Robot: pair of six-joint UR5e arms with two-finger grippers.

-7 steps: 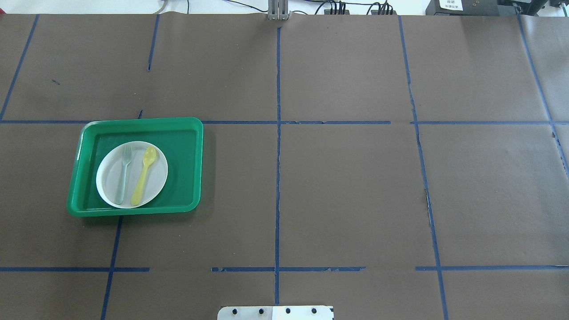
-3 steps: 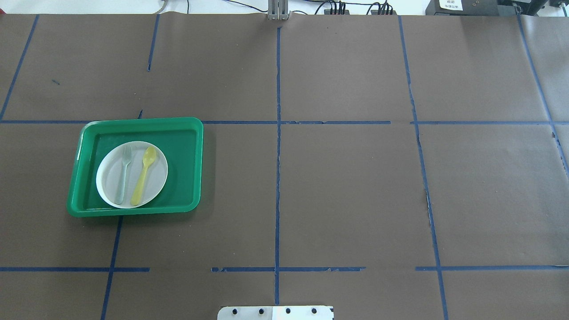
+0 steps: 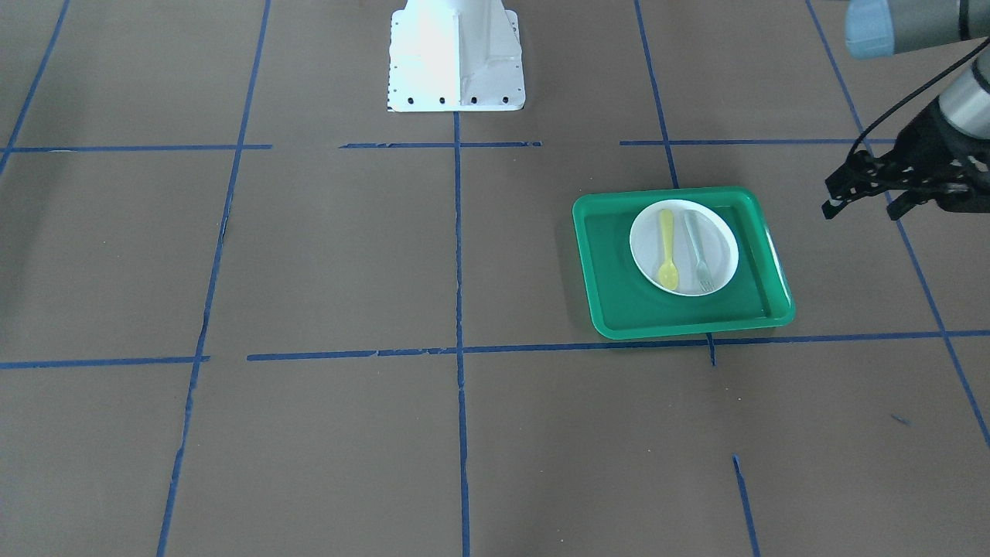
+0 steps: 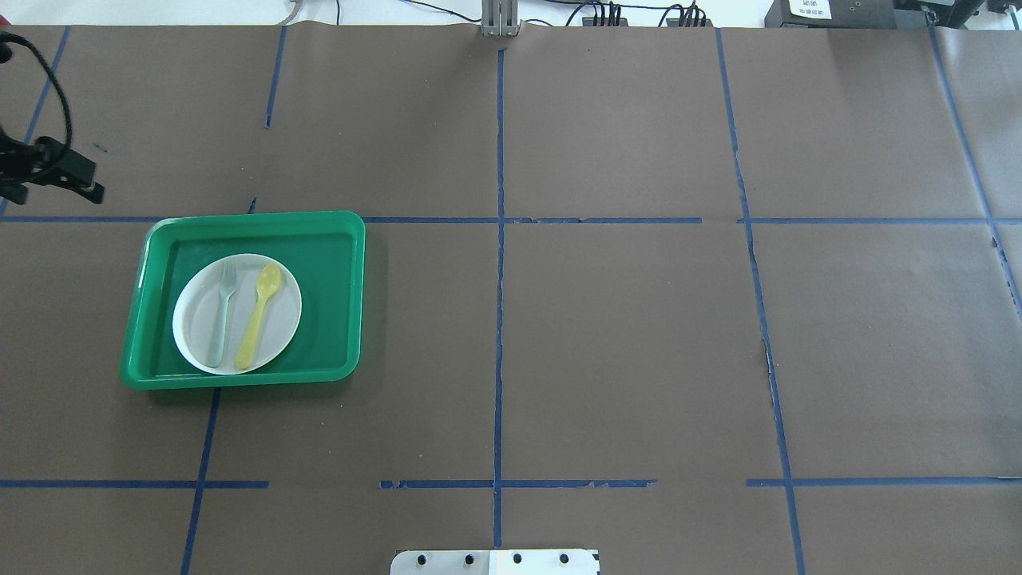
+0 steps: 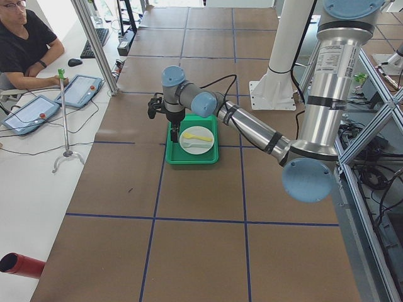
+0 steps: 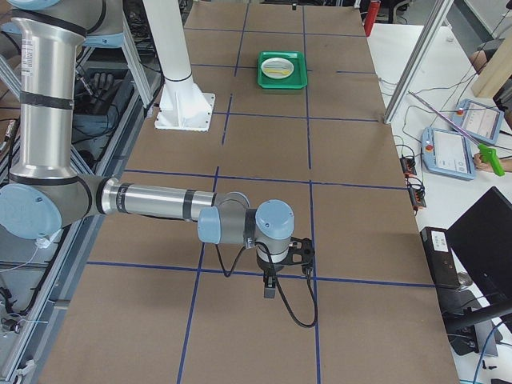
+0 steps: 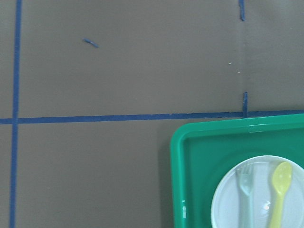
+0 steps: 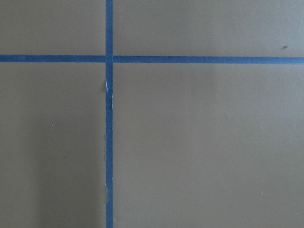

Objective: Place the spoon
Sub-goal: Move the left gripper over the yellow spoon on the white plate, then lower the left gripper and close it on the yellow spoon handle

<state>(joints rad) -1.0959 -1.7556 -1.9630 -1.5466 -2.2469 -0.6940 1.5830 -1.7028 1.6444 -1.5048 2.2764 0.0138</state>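
The yellow spoon (image 4: pixel 258 315) lies on a white plate (image 4: pixel 200 323) inside a green tray (image 4: pixel 335 303), bowl toward the table's far side. It also shows in the front view (image 3: pixel 667 247) and the left wrist view (image 7: pixel 279 190). My left gripper (image 3: pixel 860 210) hovers beyond the tray's far left corner, at the left edge of the overhead view (image 4: pixel 52 194). Its fingers stand apart and hold nothing. My right gripper (image 6: pixel 269 286) shows only in the right side view, far from the tray; it is open.
A pale grey-green fork (image 4: pixel 222 311) lies on the plate beside the spoon, on its left in the overhead view. The robot's white base (image 3: pixel 456 54) stands at the table's near middle. Brown paper with blue tape lines covers the table. An operator (image 5: pixel 25 47) sits beyond the far edge.
My left gripper has come into the overhead view at its left edge, beyond the tray. The spoon, fork, plate and tray have not moved.
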